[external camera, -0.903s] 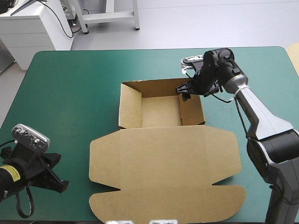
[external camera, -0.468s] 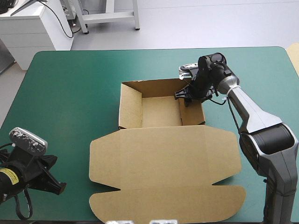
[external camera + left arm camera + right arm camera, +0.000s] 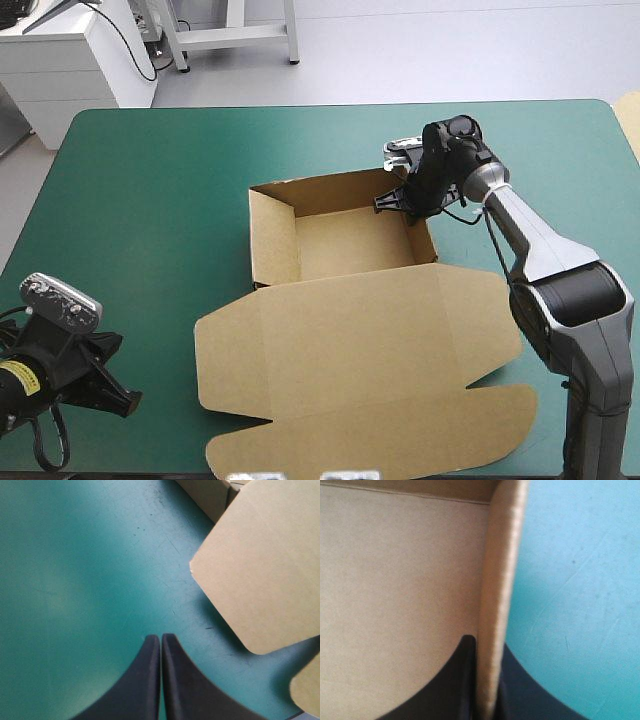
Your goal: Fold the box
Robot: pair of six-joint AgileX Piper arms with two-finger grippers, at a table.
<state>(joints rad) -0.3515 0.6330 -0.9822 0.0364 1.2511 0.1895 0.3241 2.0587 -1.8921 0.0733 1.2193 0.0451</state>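
Observation:
The brown box [image 3: 350, 245] stands as an open tray with its walls raised. Its wide lid [image 3: 360, 350] lies flat toward the table's front. My right gripper [image 3: 410, 205] is at the tray's far right corner, shut on the right wall. In the right wrist view that wall [image 3: 499, 580] runs up between the black fingers [image 3: 465, 680], with the tray floor [image 3: 395, 580] on one side. My left gripper [image 3: 118, 395] hangs well above the table's front left, shut on nothing. In its own view the left gripper [image 3: 161, 638] points at bare cover, with a rounded corner of the lid [image 3: 255, 575] ahead to one side.
The lid's rounded front flap [image 3: 380, 440] lies close to the table's front edge [image 3: 150, 472]. A stretch of teal-green cover [image 3: 150, 220] lies between the left gripper and the tray. The right arm [image 3: 540, 260] reaches in along the table's right side.
The right gripper has moved onto the tray's right wall and shut on it. The box has shifted and turned slightly, its left wall further left. The left arm has barely moved.

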